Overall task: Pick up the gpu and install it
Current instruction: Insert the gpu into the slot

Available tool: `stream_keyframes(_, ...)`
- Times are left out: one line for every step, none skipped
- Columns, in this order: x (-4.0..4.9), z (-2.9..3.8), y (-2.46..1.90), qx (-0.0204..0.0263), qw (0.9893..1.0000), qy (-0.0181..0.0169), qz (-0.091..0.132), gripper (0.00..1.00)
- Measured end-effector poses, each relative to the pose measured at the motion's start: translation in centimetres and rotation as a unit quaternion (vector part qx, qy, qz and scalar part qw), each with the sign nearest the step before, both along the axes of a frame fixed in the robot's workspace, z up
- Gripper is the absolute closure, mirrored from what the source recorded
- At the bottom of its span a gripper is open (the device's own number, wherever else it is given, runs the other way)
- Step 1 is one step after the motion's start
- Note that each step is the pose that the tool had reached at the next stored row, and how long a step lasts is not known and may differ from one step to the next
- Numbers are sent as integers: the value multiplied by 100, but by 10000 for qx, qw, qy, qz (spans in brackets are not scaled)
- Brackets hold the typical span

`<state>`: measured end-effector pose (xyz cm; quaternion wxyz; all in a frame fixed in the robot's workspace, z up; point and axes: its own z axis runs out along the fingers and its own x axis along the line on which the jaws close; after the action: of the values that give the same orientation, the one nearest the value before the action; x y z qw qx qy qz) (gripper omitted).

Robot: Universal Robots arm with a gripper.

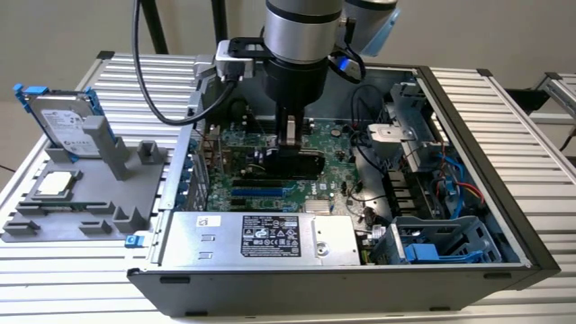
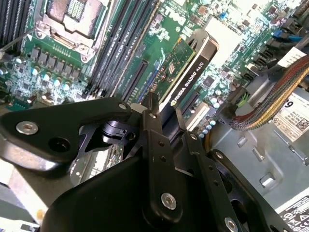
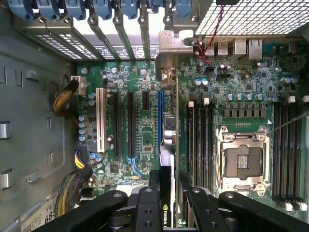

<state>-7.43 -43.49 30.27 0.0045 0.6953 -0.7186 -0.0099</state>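
Observation:
The gpu (image 1: 303,165) stands on edge low over the motherboard (image 1: 252,182) inside the open computer case, its black cooler facing the exterior camera. My gripper (image 1: 290,143) reaches straight down into the case and is shut on the card's upper edge. In the second wrist view the gpu (image 2: 190,67) runs away from my gripper (image 2: 165,107), green board on one side and black cooler on the other. In the first wrist view the gpu (image 3: 167,157) lies edge-on beside the blue slot (image 3: 159,121), its silver bracket at the rear slot openings. Whether it sits in the slot I cannot tell.
Left of the case in the exterior view, a grey stand (image 1: 81,202) holds a silver hard drive (image 1: 65,121) with blue clips and a small square chip (image 1: 56,182). A power supply (image 1: 270,236), a drive cage (image 1: 432,250) and cables (image 1: 450,182) crowd the case. An open processor socket (image 3: 241,159) lies near the card.

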Motion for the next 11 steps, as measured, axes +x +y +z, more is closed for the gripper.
stream_keyframes(-1,-3,-3,-10,10000,8,0,100)
stream_keyframes(-1,-3,-4,-19,10000,12,-1,100)
stream_keyframes(-1,-3,-4,-20,10000,12,-1,100)
stream_keyframes(-1,-3,-4,-20,10000,12,-1,100)
stream_keyframes(0,-4,-4,-20,10000,12,0,100)
stream_keyframes(0,-5,-4,-19,10000,11,0,100)
stream_keyframes(-5,-9,-4,-18,10000,9,0,100)
stream_keyframes(-14,-14,-5,-17,10000,7,1,100)
stream_keyframes(-24,-19,-4,-18,10000,7,1,100)
stream_keyframes(-33,-22,-5,-16,10000,7,1,100)
stream_keyframes(-42,-28,-5,-5,10000,7,1,100)
